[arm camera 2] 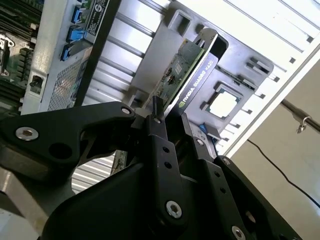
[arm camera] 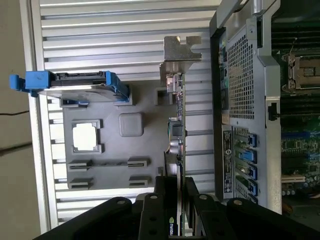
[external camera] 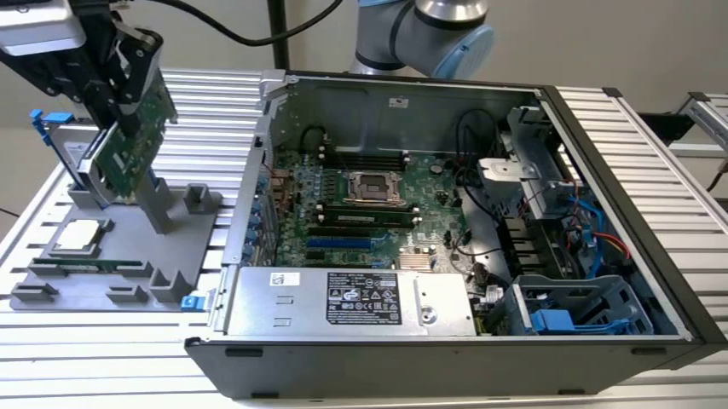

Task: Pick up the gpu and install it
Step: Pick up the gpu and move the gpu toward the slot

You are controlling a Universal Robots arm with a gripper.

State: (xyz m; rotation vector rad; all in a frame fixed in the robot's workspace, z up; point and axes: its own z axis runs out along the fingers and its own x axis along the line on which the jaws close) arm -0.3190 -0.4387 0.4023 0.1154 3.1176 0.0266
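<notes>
Black end effector (arm camera 2: pixel 172 120) clamped on flat green gpu (arm camera 2: pixel 181 65), silver bracket (arm camera: pixel 180 50), over grey moulded tray (arm camera: pixel 112 147).

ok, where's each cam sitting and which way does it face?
Exterior view: off the arm, raised, looking down into the open computer case; shows an arm joint and the gripper shut on the gpu over the parts tray.
First wrist view: at the wrist, looking past the gripper along the gpu's edge onto the parts tray.
Second wrist view: at the wrist, angled across the fingers at the gpu's green face.
Shared: both wrist views show gripper, gpu, parts tray, CPU.
</notes>
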